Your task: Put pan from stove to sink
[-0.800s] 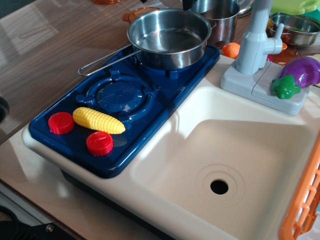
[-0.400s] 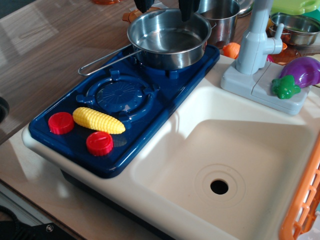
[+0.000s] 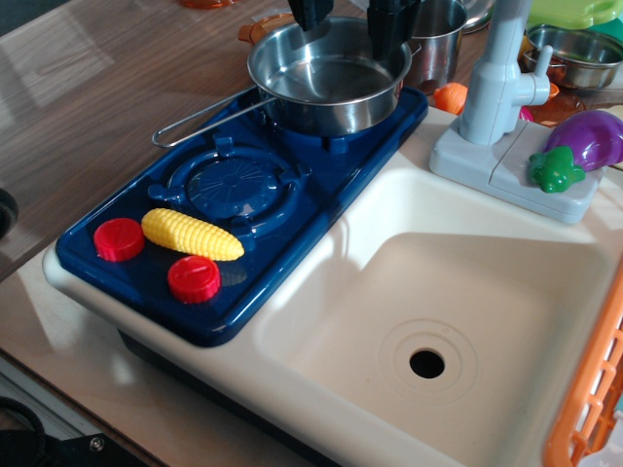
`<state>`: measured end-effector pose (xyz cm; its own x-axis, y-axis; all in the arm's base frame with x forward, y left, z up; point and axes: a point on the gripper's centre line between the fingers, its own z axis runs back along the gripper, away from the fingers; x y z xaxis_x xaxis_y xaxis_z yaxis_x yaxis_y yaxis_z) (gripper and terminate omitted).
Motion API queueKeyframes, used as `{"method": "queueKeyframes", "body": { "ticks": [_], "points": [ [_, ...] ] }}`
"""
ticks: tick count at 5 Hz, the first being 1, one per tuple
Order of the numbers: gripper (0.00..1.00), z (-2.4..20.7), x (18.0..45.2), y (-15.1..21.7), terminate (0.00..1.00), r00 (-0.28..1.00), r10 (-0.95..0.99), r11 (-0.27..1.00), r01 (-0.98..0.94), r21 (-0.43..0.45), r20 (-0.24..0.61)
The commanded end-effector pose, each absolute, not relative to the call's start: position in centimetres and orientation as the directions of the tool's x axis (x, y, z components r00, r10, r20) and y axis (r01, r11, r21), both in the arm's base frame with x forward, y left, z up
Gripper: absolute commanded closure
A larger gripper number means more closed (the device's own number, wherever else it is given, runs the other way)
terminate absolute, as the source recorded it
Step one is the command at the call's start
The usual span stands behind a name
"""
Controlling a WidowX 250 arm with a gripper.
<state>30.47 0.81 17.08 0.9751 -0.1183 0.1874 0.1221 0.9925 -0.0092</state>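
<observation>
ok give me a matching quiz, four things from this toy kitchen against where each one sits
Things:
1. shiny shallow steel pan
2. yellow plastic corn cob
3. purple toy eggplant
4. round dark drain hole

Places:
A. on the grey faucet base
B. floor of the cream-white sink basin
C. far burner of the dark blue stove
D. between the two red knobs

Pairs: 1-C, 2-D, 3-A, 4-B
</observation>
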Motion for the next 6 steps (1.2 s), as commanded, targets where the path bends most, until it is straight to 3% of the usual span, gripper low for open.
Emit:
{"method": "queueKeyframes", "body": {
  "ticks": [1, 4, 5, 6],
  "points": [
    [0.0, 17.7, 30.1, -0.3, 0.0, 0.957, -0.142, 0.989, 0.149, -0.008, 0.254],
    [0.0, 14.4, 29.4, 0.2, 0.0, 0.941, -0.159, 0.985, 0.173, -0.021, 0.3],
    [1.0, 13.5, 29.0, -0.6, 0.0, 0.937, -0.138, 0.989, 0.148, -0.007, 0.32],
    [1.0, 14.3, 28.8, -1.5, 0.0, 0.945, -0.121, 0.992, 0.124, 0.011, 0.304]
  ]
}}
